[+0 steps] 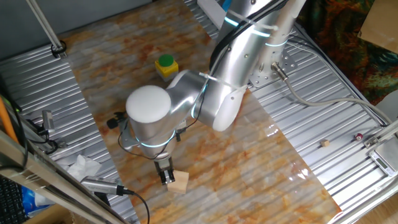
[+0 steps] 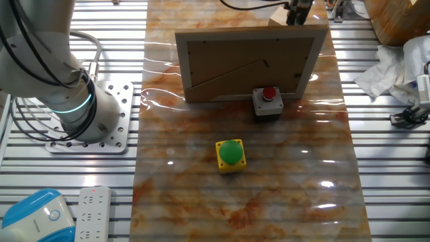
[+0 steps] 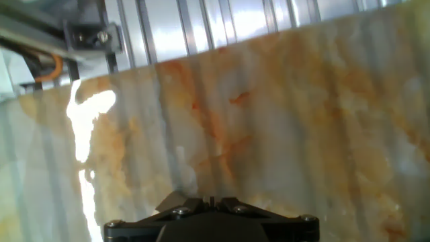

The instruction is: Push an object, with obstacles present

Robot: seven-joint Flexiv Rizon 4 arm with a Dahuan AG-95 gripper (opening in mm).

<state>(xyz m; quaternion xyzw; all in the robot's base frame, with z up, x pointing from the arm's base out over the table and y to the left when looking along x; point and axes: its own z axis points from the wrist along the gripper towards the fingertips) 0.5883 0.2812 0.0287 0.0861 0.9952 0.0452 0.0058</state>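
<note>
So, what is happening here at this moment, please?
The robot arm has its gripper low at the marbled mat, right beside the small wooden cube, as if pushing it. Whether they touch is hard to tell. In the other fixed view, the upright framed panel, the grey box with red button and the yellow box with green button stand apart from it.

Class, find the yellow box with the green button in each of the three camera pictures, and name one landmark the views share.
One fixed view: the yellow box with green button sits upper centre, beyond the arm's elbow.
The other fixed view: the box sits mid-picture, in front of the grey box with red button.
Hand view: not in it.
Shared landmark: the orange-marbled mat.
</note>
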